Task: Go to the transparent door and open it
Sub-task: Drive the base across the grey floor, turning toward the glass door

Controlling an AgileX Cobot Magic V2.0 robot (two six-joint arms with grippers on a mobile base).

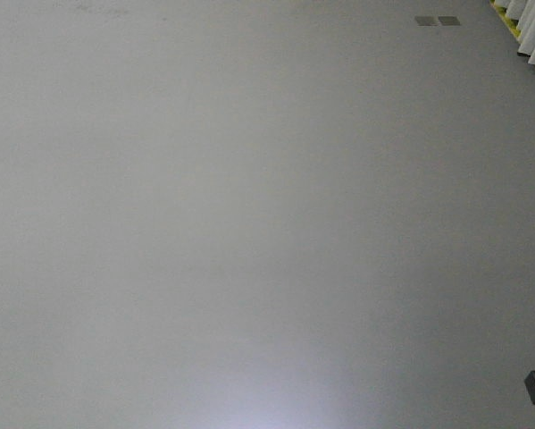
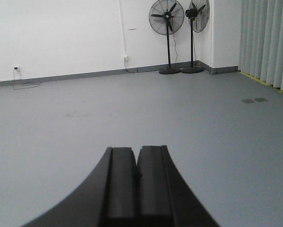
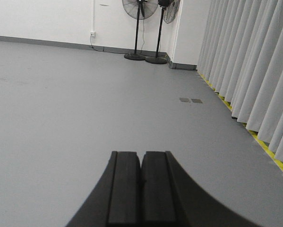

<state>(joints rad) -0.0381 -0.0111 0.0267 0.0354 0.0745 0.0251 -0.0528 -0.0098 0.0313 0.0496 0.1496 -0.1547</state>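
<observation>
The transparent door appears in no view. The left gripper and right gripper are both clenched empty, fingers touching, over grey floor. Far ahead stand two fans against a white wall, with curtains right of the fans.

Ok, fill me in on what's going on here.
Nothing is being handled yet. The left gripper and right gripper are both shut and empty, pointing across a grey floor. No transparent door shows in any view, only two standing fans by a white wall and pale curtains along one side.
</observation>
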